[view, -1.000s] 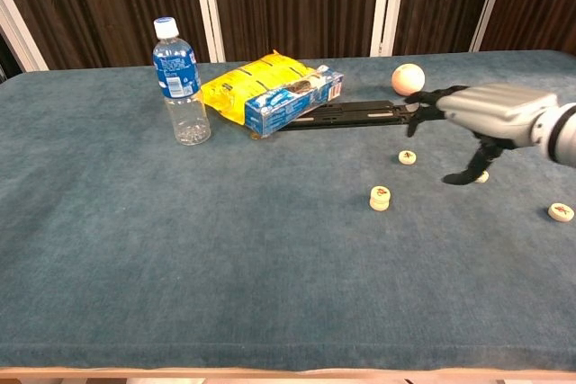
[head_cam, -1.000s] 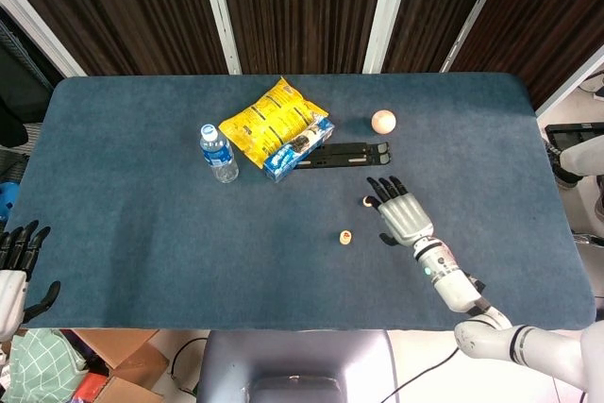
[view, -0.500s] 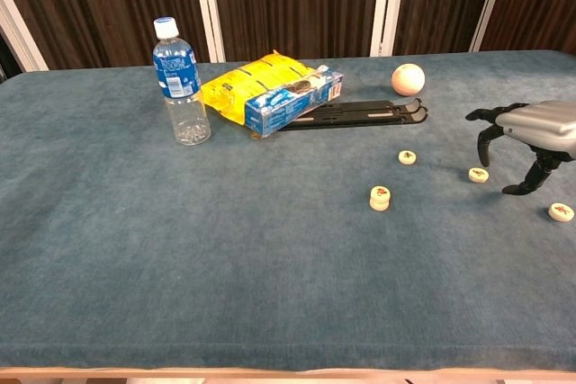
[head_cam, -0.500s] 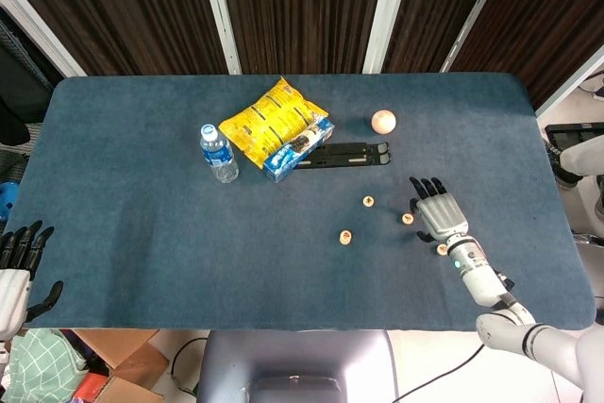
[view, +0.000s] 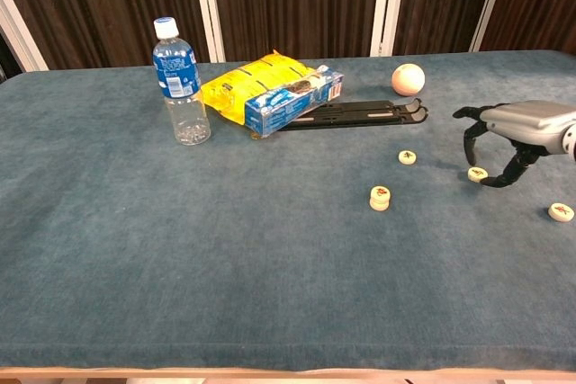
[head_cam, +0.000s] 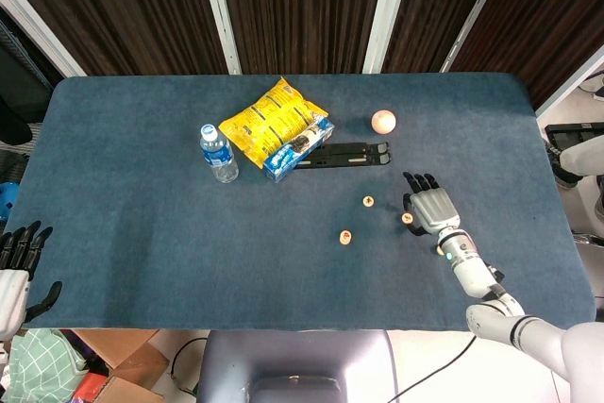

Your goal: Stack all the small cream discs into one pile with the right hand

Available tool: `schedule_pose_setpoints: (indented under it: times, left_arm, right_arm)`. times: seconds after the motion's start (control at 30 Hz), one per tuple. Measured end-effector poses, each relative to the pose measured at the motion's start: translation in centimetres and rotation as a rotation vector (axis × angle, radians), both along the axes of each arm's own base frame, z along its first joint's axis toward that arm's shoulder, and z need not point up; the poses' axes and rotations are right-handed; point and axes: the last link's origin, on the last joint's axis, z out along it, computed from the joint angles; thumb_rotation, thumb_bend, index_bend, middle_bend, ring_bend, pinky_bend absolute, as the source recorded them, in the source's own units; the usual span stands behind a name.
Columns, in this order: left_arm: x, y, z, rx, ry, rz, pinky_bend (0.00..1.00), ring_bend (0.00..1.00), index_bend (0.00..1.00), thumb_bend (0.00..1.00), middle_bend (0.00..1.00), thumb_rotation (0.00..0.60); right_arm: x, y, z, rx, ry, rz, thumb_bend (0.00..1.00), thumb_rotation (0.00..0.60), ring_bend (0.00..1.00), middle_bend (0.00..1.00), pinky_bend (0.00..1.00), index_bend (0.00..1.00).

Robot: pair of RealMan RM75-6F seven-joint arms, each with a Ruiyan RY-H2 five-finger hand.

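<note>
A water bottle [view: 179,78] stands beside a yellow snack bag [view: 247,87], blue box [view: 295,97], black rack [view: 355,114] and pinkish ball [view: 408,79].

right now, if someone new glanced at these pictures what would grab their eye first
Probably the yellow snack bag at the table's far middle, leaning on a blue box, with the water bottle upright to its left. Next, the right hand low on the table with curled fingers around one small cream disc near the right edge. Other discs lie scattered nearby, one pair already stacked.

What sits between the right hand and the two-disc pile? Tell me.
One single cream disc lies on the cloth between the right hand and the two-disc pile, a little behind the direct line. Otherwise bare blue cloth; the chest view shows it best.
</note>
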Motion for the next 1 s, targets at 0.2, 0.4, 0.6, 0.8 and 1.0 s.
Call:
schedule_pose_setpoints:
  times: [0.2, 0.4, 0.6, 0.8, 1.0]
  left_arm:
    - [-0.1, 0.1, 0.0, 0.001, 0.0, 0.003, 0.09, 0.0, 0.0, 0.35, 0.0, 0.6]
    - [0.0, 0.1, 0.0, 0.002, 0.0, 0.002, 0.09, 0.0, 0.0, 0.35, 0.0, 0.6]
    - [-0.1, 0.1, 0.0, 0.001, 0.0, 0.004, 0.09, 0.0, 0.0, 0.35, 0.0, 0.6]
    - [-0.1, 0.2, -0.1, -0.004, 0.002, 0.005, 0.09, 0.0, 0.0, 0.35, 0.0, 0.6]
    - [0.0, 0.3, -0.2, -0.003, 0.003, 0.004, 0.09, 0.0, 0.0, 0.35, 0.0, 0.6]
  right_arm:
    - [0.2, 0.0, -0.5, 0.012, 0.003, 0.0, 0.45, 0.6, 0.0, 0.0, 0.0, 0.59]
    - [0.2, 0.0, -0.5, 0.014, 0.007, -0.003, 0.48, 0.6, 0.0, 0.0, 0.0, 0.63]
    - [0.7, 0.0, -0.1, -0.009, -0.023, 0.011, 0.49, 0.6, 0.0, 0.0, 0.0, 0.66]
    - [3.5, 1.1, -0.2, -0.003, -0.126, 0.072, 0.49, 0.6, 0.0, 0.02, 0.0, 0.67]
    - [9.5, 2.7, -1.6, 0.054, -0.244, 0.174, 0.49, 0.6, 0.0, 0.05, 0.0, 0.69]
